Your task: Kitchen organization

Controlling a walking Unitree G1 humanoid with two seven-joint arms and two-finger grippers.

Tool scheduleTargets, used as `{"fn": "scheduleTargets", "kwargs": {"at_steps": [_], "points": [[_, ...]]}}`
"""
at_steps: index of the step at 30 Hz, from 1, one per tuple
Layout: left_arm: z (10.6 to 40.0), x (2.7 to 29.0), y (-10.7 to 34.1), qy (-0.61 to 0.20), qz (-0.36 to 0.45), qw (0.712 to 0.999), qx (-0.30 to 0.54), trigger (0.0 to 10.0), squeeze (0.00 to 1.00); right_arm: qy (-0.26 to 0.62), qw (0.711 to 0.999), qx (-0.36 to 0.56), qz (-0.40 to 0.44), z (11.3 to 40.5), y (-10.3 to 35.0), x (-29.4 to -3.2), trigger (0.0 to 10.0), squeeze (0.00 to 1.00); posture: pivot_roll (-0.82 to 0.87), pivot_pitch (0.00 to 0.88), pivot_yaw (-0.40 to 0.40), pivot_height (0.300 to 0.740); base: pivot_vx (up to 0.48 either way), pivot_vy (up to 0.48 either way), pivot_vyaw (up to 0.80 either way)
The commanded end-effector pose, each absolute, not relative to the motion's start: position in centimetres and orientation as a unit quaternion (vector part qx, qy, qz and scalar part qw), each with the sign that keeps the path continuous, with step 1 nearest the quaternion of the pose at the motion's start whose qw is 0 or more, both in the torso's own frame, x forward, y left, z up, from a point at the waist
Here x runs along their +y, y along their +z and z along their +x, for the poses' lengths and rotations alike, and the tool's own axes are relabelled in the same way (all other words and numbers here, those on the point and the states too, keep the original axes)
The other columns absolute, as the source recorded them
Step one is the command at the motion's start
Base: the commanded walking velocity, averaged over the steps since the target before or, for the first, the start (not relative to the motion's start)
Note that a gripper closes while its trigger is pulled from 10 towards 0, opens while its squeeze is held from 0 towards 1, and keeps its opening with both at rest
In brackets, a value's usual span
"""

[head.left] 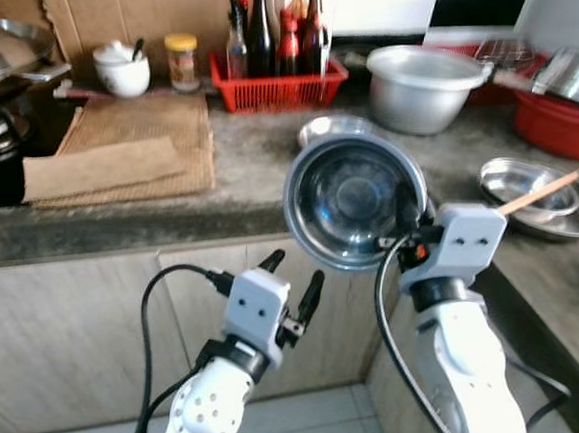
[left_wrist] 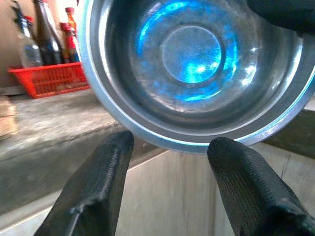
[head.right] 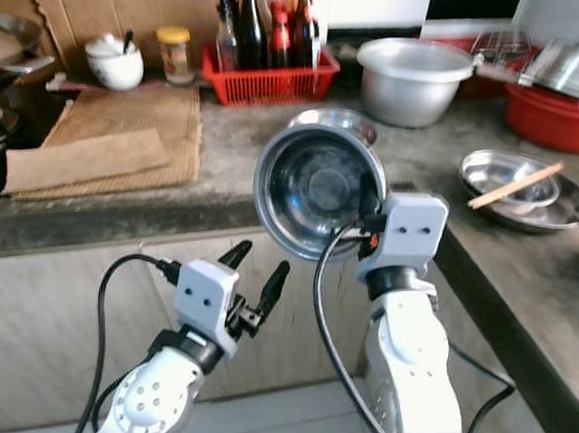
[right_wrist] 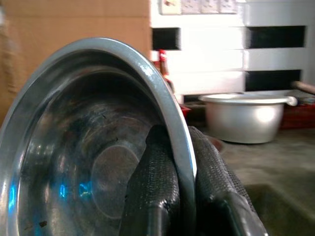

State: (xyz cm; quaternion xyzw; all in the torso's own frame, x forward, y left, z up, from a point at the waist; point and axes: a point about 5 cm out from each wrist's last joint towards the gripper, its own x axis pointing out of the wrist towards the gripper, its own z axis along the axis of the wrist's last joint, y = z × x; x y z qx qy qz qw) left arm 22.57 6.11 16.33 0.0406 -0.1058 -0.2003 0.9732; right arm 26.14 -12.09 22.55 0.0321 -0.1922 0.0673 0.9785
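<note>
A shiny steel bowl hangs in the air in front of the counter edge, tipped on its side with its inside facing me. My right gripper is shut on the bowl's rim, one finger inside and one outside, as the right wrist view shows on the rim. My left gripper is open below and to the left of the bowl, holding nothing. In the left wrist view its fingers point up at the bowl just beyond them.
The dark stone counter carries a red basket of bottles, a large aluminium pot, another steel bowl, steel plates with chopsticks, a red basin, cardboard mats and a wok.
</note>
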Motion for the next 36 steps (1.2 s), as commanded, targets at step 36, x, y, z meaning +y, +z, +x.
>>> {"fn": "scheduleTargets", "kwargs": {"at_steps": [36], "points": [[22.5, 6.0, 16.4, -0.204, 0.038, 0.972, -0.106, 10.0, 0.00, 0.026, 0.983, -0.183, 0.020, 25.7, 22.2, -13.4, 10.0, 0.00, 0.08, 0.066, 0.014, 0.740, -0.157, 0.000, -0.40]]}}
